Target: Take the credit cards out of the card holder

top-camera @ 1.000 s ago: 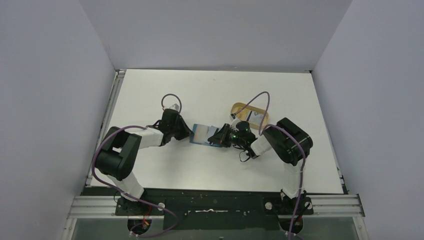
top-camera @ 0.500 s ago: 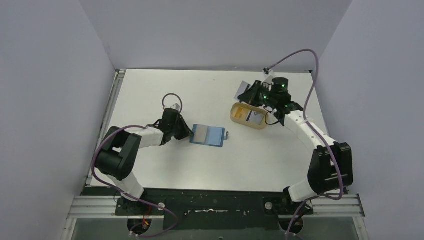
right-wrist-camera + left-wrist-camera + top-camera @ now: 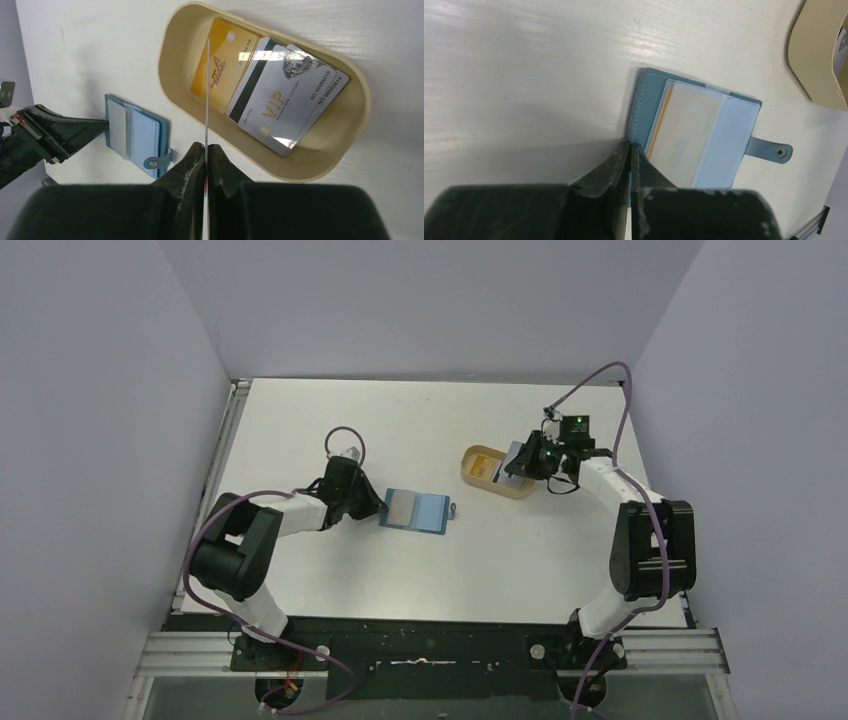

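Note:
The teal card holder (image 3: 415, 510) lies open on the table, pale blue sleeves up, snap tab to the right. In the left wrist view a card with an orange edge (image 3: 684, 137) sits in its sleeve. My left gripper (image 3: 377, 507) is shut on the card holder's left edge (image 3: 642, 107). My right gripper (image 3: 524, 462) is shut on a thin credit card, seen edge-on (image 3: 207, 90), held upright over the tan oval tray (image 3: 478, 480). In the tray lie a gold card (image 3: 222, 70) and silver VIP cards (image 3: 292, 102), one with a black band.
The tray's rim (image 3: 320, 167) stands right of the card holder (image 3: 135, 132) with a gap of bare table between them. Grey walls close in three sides. A metal rail runs along the table's left edge (image 3: 222, 455).
My right gripper left the card holder with a card, swung out behind the tray, and has now come down over the tray. The left arm and card holder have not moved.

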Controlling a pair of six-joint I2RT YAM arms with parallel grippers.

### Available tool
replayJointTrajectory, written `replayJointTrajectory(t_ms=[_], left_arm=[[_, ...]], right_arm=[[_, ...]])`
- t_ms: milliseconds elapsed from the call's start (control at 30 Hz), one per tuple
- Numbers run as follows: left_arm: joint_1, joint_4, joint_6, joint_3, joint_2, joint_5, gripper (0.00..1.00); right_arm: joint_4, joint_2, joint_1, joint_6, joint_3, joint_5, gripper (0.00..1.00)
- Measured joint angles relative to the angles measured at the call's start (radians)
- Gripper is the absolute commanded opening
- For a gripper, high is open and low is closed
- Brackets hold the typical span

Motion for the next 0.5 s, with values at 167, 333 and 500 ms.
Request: replayJointTrajectory(t_ms=[167, 333, 500], left_arm=[[0.0, 0.0, 0.0, -0.003, -0.003, 0.0, 0.0], [0.0, 0.0, 0.0, -0.006, -0.006, -0.001, 0.0], [0.0, 0.0, 0.0, -0.006, -0.006, -0.001, 0.0]], right_arm=[[-0.006, 0.031, 0.0, -0.014, 0.0, -0.003, 0.0], [-0.013, 0.067, 0.0, -0.018, 0.0, -0.002, 0.0], [-0.016, 0.08, 0.0, -0.019, 0.0, -0.002, 0.02]])
